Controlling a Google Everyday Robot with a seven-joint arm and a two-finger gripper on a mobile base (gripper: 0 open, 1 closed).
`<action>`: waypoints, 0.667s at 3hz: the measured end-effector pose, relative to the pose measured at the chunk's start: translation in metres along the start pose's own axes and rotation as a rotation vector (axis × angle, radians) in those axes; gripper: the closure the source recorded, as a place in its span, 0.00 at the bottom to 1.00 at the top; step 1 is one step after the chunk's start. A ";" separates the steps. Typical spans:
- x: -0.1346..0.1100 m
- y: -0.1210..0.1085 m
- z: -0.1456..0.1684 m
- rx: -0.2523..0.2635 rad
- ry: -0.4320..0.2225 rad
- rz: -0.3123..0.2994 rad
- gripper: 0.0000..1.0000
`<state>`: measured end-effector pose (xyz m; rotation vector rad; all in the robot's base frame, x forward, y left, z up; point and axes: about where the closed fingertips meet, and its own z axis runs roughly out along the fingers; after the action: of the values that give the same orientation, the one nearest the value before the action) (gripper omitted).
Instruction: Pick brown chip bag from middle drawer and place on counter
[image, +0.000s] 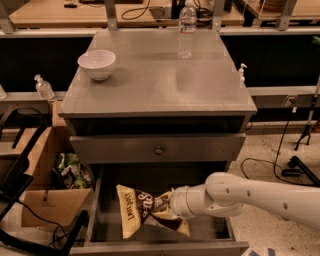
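Evidently to lift it, the end effector (174, 204) touches the brown chip bag (142, 212), lower centre. Clamped or apart, I cannot tell.

One gripper (169, 206), low inside open drawer, against chip bag.
One chip bag (142, 216), just left of gripper.
One open drawer (107, 220), around gripper.
One shut drawer front (115, 148), one round knob (159, 149), both just above gripper.
One counter (150, 87), higher up.
One white bowl (97, 64), up and left of gripper.
One water bottle (187, 30), far above gripper.
Two small pump bottles: first pump bottle (43, 87) up, far left; second pump bottle (242, 72) up, right.
One cardboard box (50, 206), left of gripper.
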<state>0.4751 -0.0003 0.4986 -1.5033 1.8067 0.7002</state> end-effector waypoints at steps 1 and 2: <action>-0.041 0.023 -0.050 0.011 0.022 0.026 1.00; -0.100 0.025 -0.124 0.106 0.056 0.065 1.00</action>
<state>0.4411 -0.0286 0.6536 -1.4134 1.9114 0.5881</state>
